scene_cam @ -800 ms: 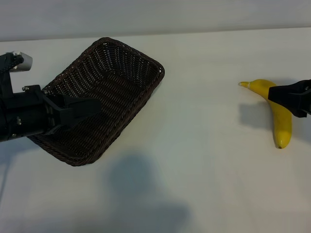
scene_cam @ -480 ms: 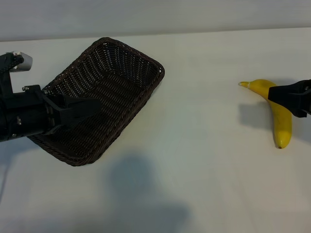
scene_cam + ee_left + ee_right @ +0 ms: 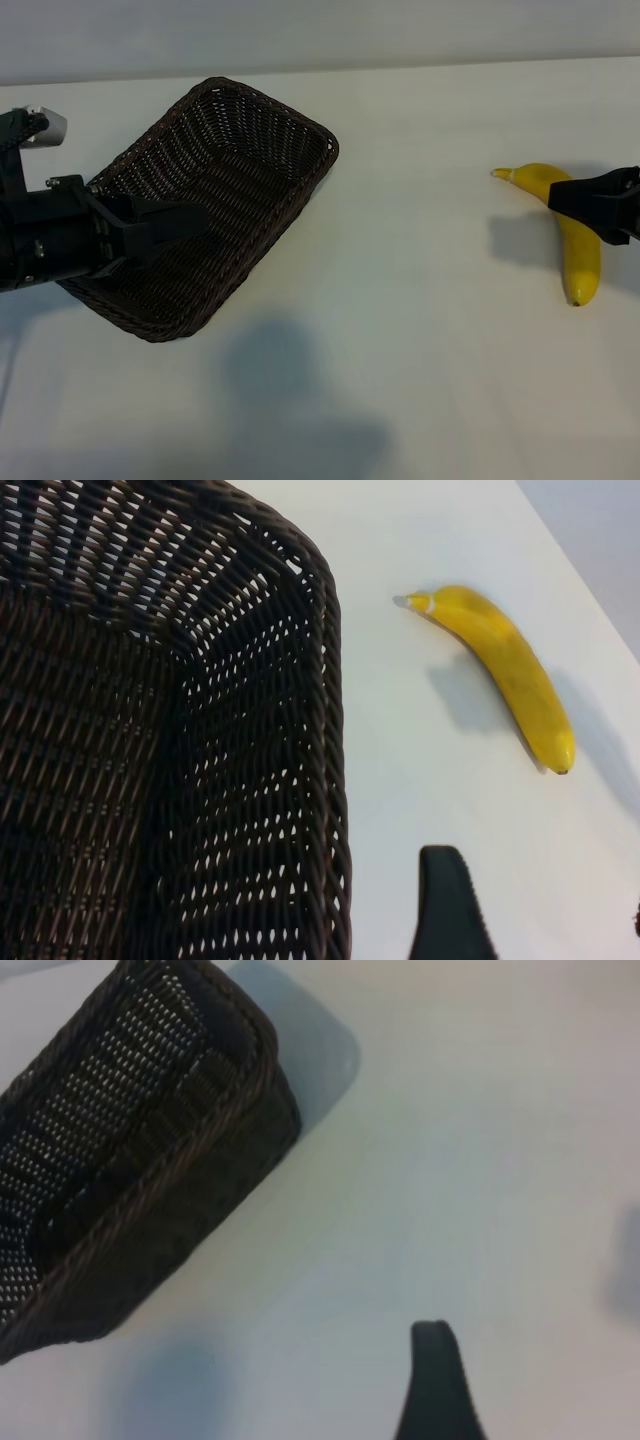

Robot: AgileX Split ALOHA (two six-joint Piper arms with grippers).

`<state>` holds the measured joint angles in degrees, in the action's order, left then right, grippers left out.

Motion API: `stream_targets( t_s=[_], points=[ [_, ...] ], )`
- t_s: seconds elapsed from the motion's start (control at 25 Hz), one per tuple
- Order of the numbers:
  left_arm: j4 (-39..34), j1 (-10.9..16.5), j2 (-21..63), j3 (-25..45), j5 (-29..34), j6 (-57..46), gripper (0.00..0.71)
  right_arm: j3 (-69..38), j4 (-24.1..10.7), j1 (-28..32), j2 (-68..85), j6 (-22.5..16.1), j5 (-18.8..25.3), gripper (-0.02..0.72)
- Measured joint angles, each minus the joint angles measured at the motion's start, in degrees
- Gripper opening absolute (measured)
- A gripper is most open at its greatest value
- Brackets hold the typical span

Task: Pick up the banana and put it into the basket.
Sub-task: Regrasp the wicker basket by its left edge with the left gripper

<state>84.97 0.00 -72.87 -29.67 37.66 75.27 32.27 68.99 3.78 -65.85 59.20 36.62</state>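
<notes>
The banana point(image 3: 581, 266) lies on the white table at the far right, with its stem tip pointing left. It also shows in the left wrist view, the banana point(image 3: 510, 675) lying past the basket's corner. The dark woven basket point(image 3: 250, 140) sits slanted at the left. My left gripper point(image 3: 178, 232) hovers open over the basket's near-left part; one finger point(image 3: 448, 902) shows beside the basket wall point(image 3: 320, 730). My right gripper point(image 3: 578, 210) hangs open above the banana's middle, crossing it at the picture's right edge. The right wrist view shows one finger point(image 3: 432, 1380) and the basket point(image 3: 130, 1160), no banana.
Bare white tabletop point(image 3: 420, 250) stretches between basket and banana. A soft shadow point(image 3: 290, 390) falls on the table in front of the basket. A pale wall runs along the table's far edge point(image 3: 400, 65).
</notes>
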Motion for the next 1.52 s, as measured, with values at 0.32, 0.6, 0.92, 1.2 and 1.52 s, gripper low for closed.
stream_targets(
  t_s=[0.32, 0.6, 0.92, 1.2, 1.52],
  points=[
    [0.0, 0.0, 0.0, 0.0, -0.09, 0.0, 0.477, 0.0, 0.0, 0.0, 0.0, 0.0, 0.0, 0.498],
    [0.0, 0.0, 0.0, 0.0, -1.12, -0.06, 0.477, 0.0, 0.0, 0.0, 0.0, 0.0, 0.0, 0.498],
    [-0.85, 0.0, 0.0, 0.0, -0.81, -4.98, 0.477, 0.0, 0.0, 0.0, 0.0, 0.0, 0.0, 0.498],
    [-7.73, 0.0, 0.54, 0.0, -1.11, -13.18, 0.477, 0.0, 0.0, 0.0, 0.0, 0.02, 0.0, 0.498],
    [-28.48, 0.0, 12.15, 0.0, -1.57, -36.54, 0.477, 0.0, 0.0, 0.0, 0.0, 0.02, 0.0, 0.498]
  ],
)
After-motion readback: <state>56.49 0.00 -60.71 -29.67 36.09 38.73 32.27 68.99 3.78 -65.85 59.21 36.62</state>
